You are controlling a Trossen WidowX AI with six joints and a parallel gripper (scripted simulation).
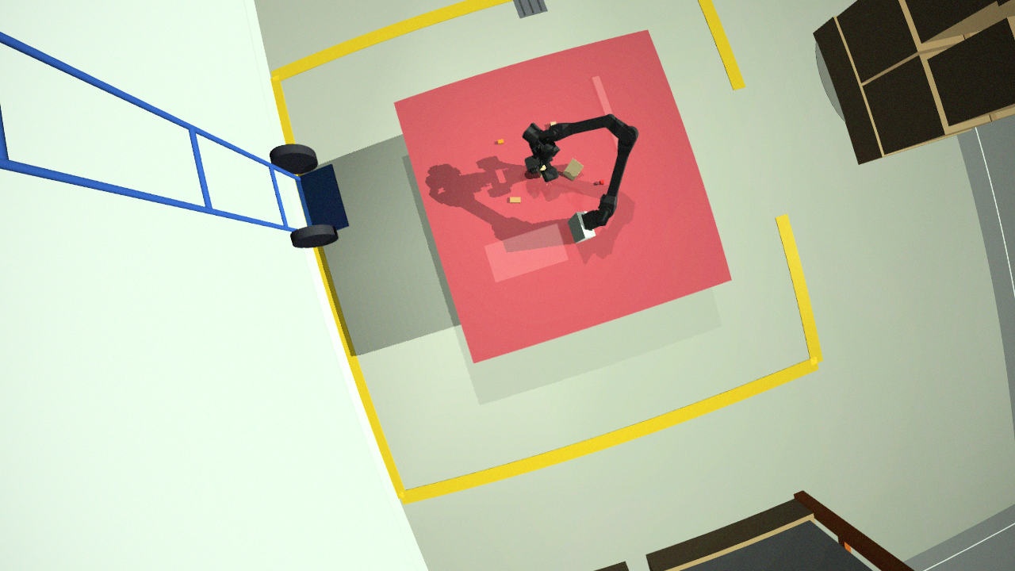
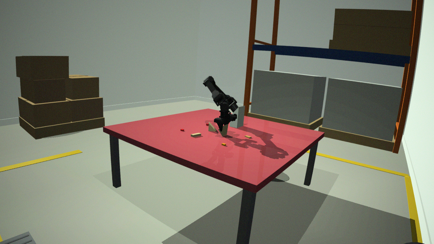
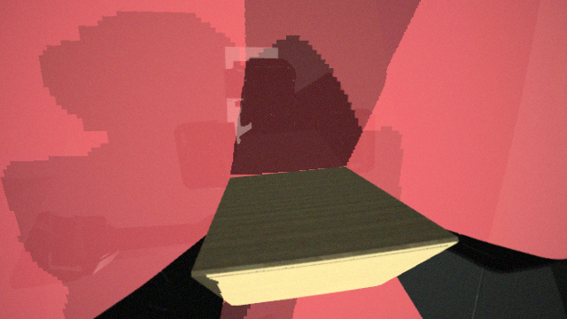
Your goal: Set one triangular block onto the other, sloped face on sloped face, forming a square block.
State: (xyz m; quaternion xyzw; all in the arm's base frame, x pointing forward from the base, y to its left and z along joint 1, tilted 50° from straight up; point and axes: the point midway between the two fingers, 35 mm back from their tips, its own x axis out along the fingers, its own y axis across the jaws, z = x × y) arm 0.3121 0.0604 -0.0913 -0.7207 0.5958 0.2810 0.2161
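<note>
The gripper [image 2: 221, 123] is squeezing one triangular block [image 3: 319, 230] between its two fingers, so it is not shut all the way. In the wrist view this held block fills the bottom middle. Its wide dark face points up and away, and its light yellow edge is close to the camera. The dark fingers show at the bottom corners on each side of it. From the outside view the held block hangs just under the gripper, very low by the red table [image 2: 170, 145]. I cannot tell if its bottom tip touches the table or not. The other triangular block [image 2: 213, 127] sits on the table just beside the held one, a little to the left in that view. I cannot tell if the two blocks touch. From the top view this second block peeks out next to the gripper, on the side nearer the arm. The black arm [image 1: 617, 152] bends up and over from the gripper, then comes down to a grey base box [image 2: 239, 116] on the table. Small things lie around on the table. There is a tiny red bit [image 2: 182, 129], a flat tan piece [image 2: 196, 135], a tiny orange bit [image 2: 223, 144] and a small tan piece [image 2: 248, 136]. They are all apart from the blocks. The arm makes a big dark shadow on the table. Off the table, brown boxes [image 2: 57, 94] stand on the floor.
</note>
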